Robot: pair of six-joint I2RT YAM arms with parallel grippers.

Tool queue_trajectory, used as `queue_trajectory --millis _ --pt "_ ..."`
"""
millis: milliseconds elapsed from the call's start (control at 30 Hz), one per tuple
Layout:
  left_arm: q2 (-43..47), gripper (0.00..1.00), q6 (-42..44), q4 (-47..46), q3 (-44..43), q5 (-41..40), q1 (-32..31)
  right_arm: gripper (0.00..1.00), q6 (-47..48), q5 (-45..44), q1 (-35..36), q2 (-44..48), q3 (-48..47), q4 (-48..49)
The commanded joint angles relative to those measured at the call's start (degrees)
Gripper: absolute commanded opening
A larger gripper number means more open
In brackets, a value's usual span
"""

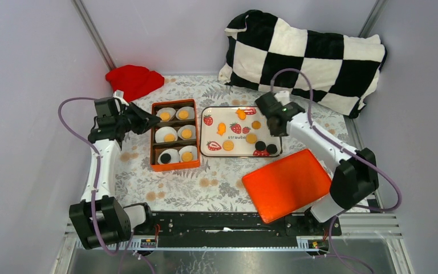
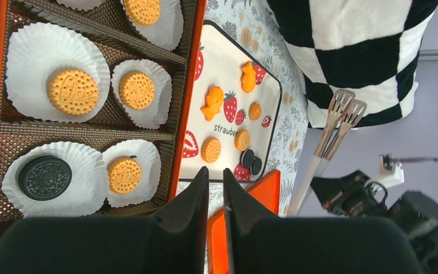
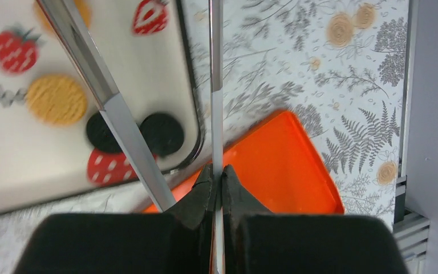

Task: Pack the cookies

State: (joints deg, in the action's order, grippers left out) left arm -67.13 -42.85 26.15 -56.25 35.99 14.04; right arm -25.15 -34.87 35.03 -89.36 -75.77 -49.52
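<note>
Rig: white-and-black left arm [image 1: 105,165] bent at elbow, wrist reaching forward-right. Black left gripper [image 2: 215,174] parted a little, nothing between its fingers. White-and-black right arm [image 1: 319,137] stretched forward-left. Black right gripper [image 3: 217,171] clamped tight on 1 blade of silver metal tongs [image 3: 215,85].

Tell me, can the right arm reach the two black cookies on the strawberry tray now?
Probably yes: its end effector holds tongs just over the black cookies, which lie uncovered near a corner of the tray.
</note>
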Motion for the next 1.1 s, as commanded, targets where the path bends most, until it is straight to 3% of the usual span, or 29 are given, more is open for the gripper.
queue_trajectory --millis 0,233,533,567,600,633,667,800,900,1067 --pt "-0.9 0.18 -0.4 -2.6 -1.6 -2.4 -1.9 0.0 5.5 6.3 -9.9 -2.9 -0.3 7.4" --pt "-2.4 0.16 -0.4 -3.7 -0.7 -2.7 -3.5 0.0 9.6 11.9 -20.0 -17.0 -4.7 11.5" --pt "-3.4 0.15 0.2 -4.3 0.3 -3.5 -4.1 0.0 11.7 16.6 -23.9 -30.7 -13.7 12.5" --pt "-3.7 0.15 0.2 -4.5 0.5 -3.6 -4.1 0.02 11.6 17.0 -23.9 -31.3 -14.7 12.4" --pt "-4.0 0.15 0.1 -4.7 0.5 -3.7 -4.3 0.12 11.2 17.2 -23.8 -31.4 -15.4 12.2" --pt "-4.2 0.15 0.2 -4.8 0.5 -3.8 -4.5 0.31 10.9 17.0 -23.9 -31.0 -15.6 12.4" --pt "-4.4 0.15 0.3 -4.9 0.6 -3.9 -4.7 0.4 10.5 16.4 -23.9 -30.3 -15.4 12.8" --pt "-4.8 0.15 1.2 -4.9 0.9 -7.1 -6.8 0.6 9.1 15.4 -23.9 -22.6 -11.0 16.7" --pt "-6.0 0.15 1.0 -5.1 1.2 -8.5 -8.7 0.64 8.7 16.6 -23.8 -15.5 -7.8 17.2" --pt "-6.9 0.12 0.7 -5.4 2.4 -11.7 -13.2 0.62 9.2 21.7 -19.8 -2.2 1.1 17.3"
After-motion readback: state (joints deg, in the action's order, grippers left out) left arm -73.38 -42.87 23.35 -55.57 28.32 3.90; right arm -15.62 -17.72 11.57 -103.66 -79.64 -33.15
